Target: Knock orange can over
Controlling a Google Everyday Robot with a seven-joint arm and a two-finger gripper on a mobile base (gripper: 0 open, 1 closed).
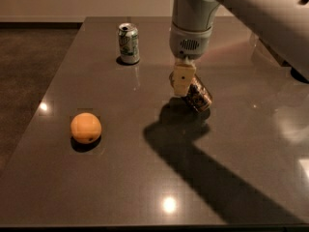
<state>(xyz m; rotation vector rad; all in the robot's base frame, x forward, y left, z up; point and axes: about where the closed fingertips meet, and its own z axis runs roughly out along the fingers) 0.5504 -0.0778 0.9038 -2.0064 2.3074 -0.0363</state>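
Observation:
The orange can (pixel 199 95) is tilted hard to the left near the middle of the dark table (pixel 120 178), its top leaning away to the upper left. My gripper (pixel 182 81) hangs down from the grey arm (pixel 193 18) and presses against the can's left side. Its cream-coloured finger (pixel 183 77) hides part of the can.
A white-and-green can (pixel 129 43) stands upright at the back left. A round orange fruit (pixel 86 127) lies at the front left. The arm's shadow falls across the table to the front right. Dark objects sit at the right edge (pixel 299 74).

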